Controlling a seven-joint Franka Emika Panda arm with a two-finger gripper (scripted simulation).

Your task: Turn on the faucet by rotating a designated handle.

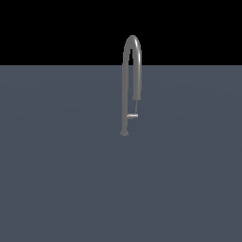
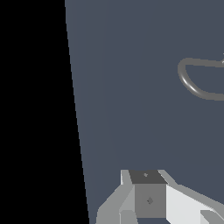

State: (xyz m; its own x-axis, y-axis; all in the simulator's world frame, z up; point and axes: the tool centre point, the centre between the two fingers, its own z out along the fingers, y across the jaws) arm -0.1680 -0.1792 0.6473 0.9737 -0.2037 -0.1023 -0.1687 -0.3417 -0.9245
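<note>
Faucet (image 1: pixel 125 94): a tall grey pipe standing upright on the flat slate-blue floor (image 1: pixel 56 179), arched over at the top, its spout tip hanging down on the exterior view's right of the riser.
Handle (image 1: pixel 132 116): a short light-silver stub sticking out sideways from the faucet's riser, low down near the base, just under the spout tip.
Gripper (image 2: pixel 148 197): only its pale body shows in the wrist view, well apart from the faucet's arch (image 2: pixel 192 83); whether the claw is spread or closed, I cannot tell.
</note>
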